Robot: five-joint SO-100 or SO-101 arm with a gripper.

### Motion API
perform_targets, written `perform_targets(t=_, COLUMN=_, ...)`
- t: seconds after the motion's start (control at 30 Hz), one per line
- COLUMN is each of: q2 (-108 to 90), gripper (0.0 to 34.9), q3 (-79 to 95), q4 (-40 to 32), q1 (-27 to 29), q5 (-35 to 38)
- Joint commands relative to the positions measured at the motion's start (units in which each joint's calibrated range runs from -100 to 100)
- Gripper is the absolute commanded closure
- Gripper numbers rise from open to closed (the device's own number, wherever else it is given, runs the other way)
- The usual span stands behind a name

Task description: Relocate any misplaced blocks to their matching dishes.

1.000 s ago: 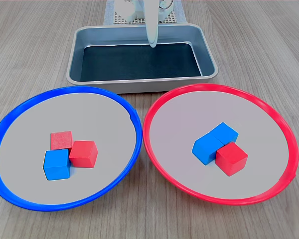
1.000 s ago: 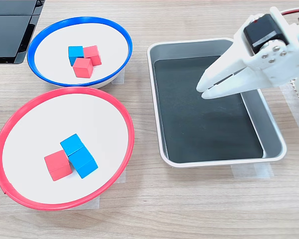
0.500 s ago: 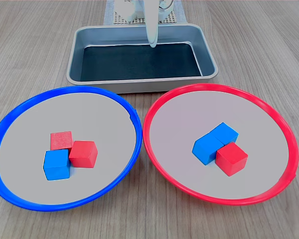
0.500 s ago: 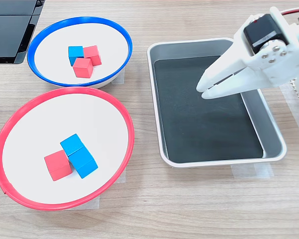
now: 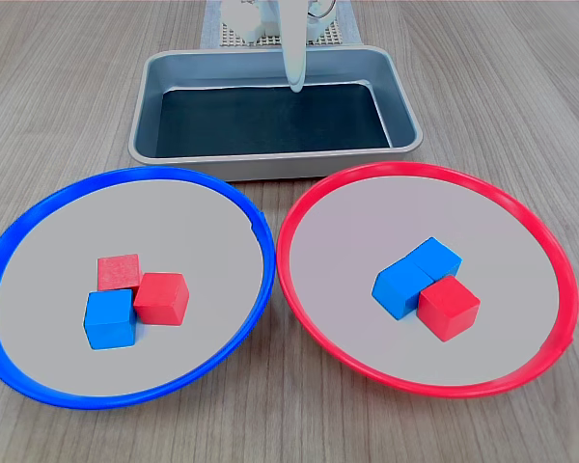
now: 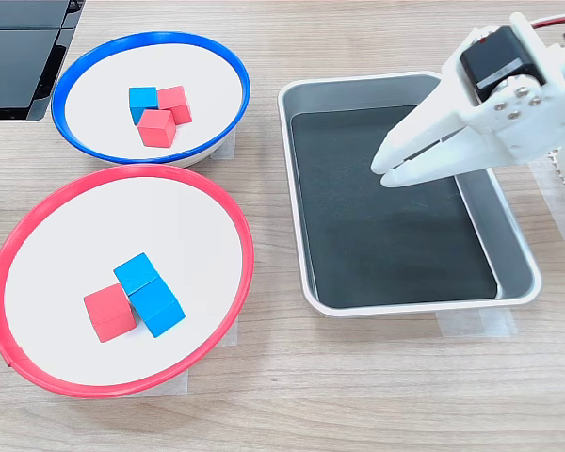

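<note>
Wooden desk (image 5: 68, 87) carrying, in descending size, two plates, one tray and six cubes. The blue-rimmed plate (image 5: 39, 217) lies at the first exterior view's left, the red-rimmed plate (image 5: 521, 207) at the first exterior view's right, their rims nearly touching. Behind both sits the grey metal tray (image 6: 297, 188), nothing in it. The white tool (image 6: 384, 169) hangs above the tray, its jaws pressed together and holding nothing.

Blue-rimmed plate: two red cubes, the rear red cube (image 5: 119, 272) and the front red cube (image 5: 161, 298), are misplaced; both touch the correctly placed blue cube (image 5: 109, 319). Red-rimmed plate: the rear blue cube (image 5: 435, 257) and the near blue cube (image 5: 401, 287) are misplaced; they touch one another, and the near one abuts the correctly placed red cube (image 5: 449, 308).

Probable hazards. Because each cluster is packed face to face, a descending finger has little gap to enter and could shove a neighbour or pinch two cubes at once. Glossy faces may slip from a corner-on grip. A low carry between plates risks clipping a raised rim and dropping the cube on the desk.
</note>
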Motion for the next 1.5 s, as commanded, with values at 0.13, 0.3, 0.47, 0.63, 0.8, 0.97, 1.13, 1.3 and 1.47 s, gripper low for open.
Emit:
perform_targets(t=0.13, q2=-0.51, gripper=34.6, q3=-0.28, q4=0.24, q1=0.12, q5=-0.10)
perform_targets(t=0.3, q2=-0.51, gripper=34.6, q3=-0.28, q4=0.24, q1=0.12, q5=-0.10)
perform_targets(t=0.47, q2=-0.51, gripper=34.6, q3=-0.28, q4=0.00, q1=-3.93, q5=2.30)
perform_targets(t=0.63, q2=-0.51, gripper=34.6, q3=-0.28, q4=0.00, q1=-4.58, q5=2.69)
perform_targets(t=0.8, q2=-0.51, gripper=33.5, q3=-0.28, q4=0.00, q1=-3.83, q5=2.39)
perform_targets(t=0.97, q2=2.90, gripper=34.6, q3=-5.65, q4=1.07, q1=-3.83, q5=2.10)
perform_targets(t=1.13, q2=18.51, gripper=34.6, q3=-22.67, q4=0.49, q1=-1.57, q5=5.13)
perform_targets(t=1.3, q2=32.32, gripper=34.6, q3=-33.32, q4=-5.78, q1=1.06, q5=8.30)
perform_targets(t=1.47, q2=46.31, gripper=34.6, q3=-43.70, q4=-8.67, q1=2.76, q5=8.94)
